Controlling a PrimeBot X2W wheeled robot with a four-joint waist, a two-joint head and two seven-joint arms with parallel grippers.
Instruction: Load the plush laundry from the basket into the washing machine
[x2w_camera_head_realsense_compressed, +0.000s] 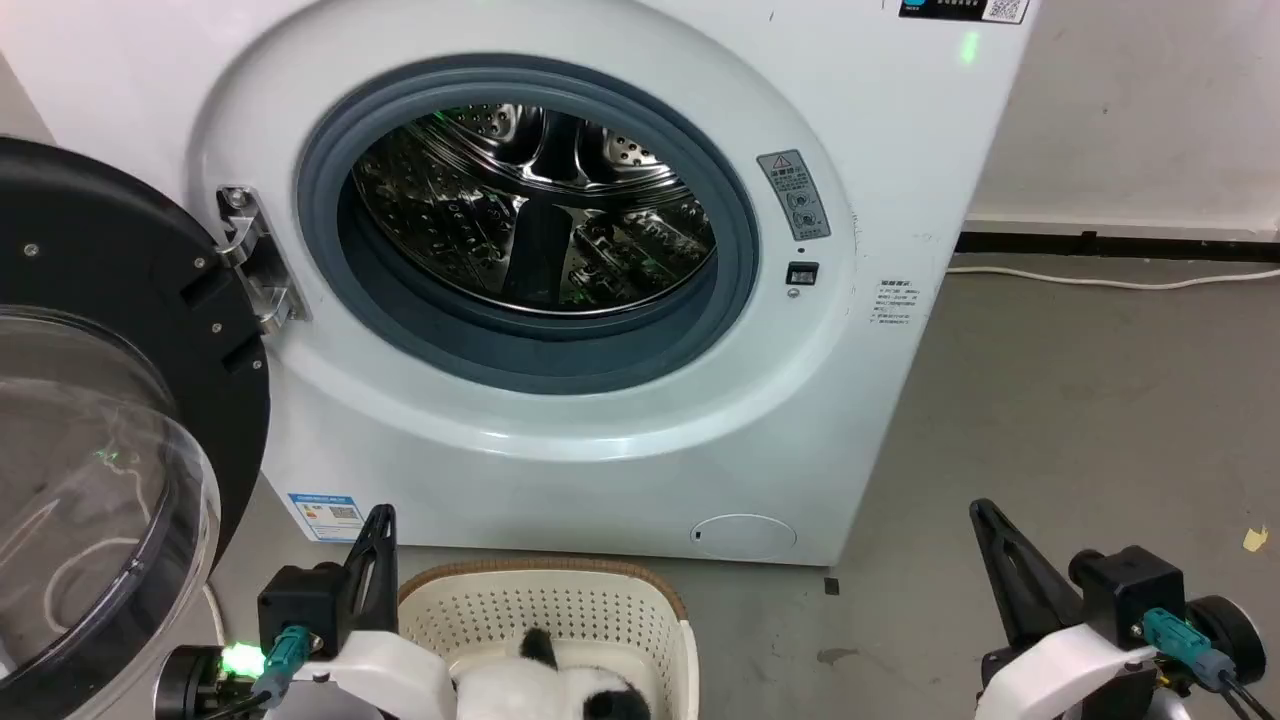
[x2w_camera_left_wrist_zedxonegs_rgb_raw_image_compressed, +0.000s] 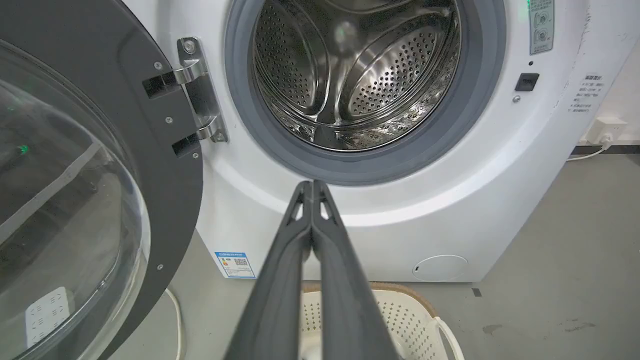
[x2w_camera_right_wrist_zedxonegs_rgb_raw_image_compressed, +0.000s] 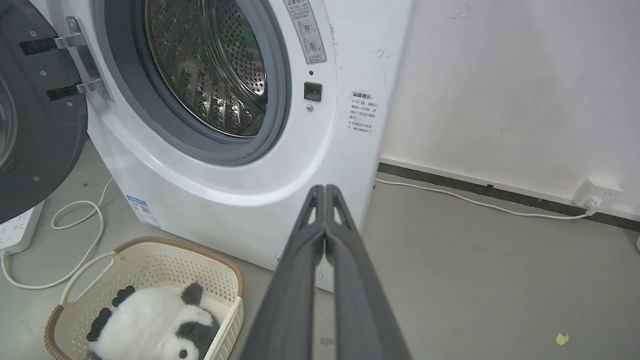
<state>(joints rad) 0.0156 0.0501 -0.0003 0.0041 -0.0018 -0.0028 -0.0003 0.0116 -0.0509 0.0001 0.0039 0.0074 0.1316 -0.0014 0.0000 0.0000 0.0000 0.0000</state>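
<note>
1 plush laundry (x2w_camera_right_wrist_zedxonegs_rgb_raw_image_compressed: 150, 322) piece, a black-and-white panda, lies inside the basket (x2w_camera_right_wrist_zedxonegs_rgb_raw_image_compressed: 167, 242), which sits on the floor (x2w_camera_head_realsense_compressed: 1080, 420) just in front of the washing machine (x2w_camera_head_realsense_compressed: 600, 450). Its door (x2w_camera_head_realsense_compressed: 110, 280) stands swung open at the left, showing the steel drum (x2w_camera_head_realsense_compressed: 530, 210). Flanking the basket, the left gripper (x2w_camera_left_wrist_zedxonegs_rgb_raw_image_compressed: 312, 186) and right gripper (x2w_camera_right_wrist_zedxonegs_rgb_raw_image_compressed: 325, 189) each have 2 fingers pressed together.
</note>
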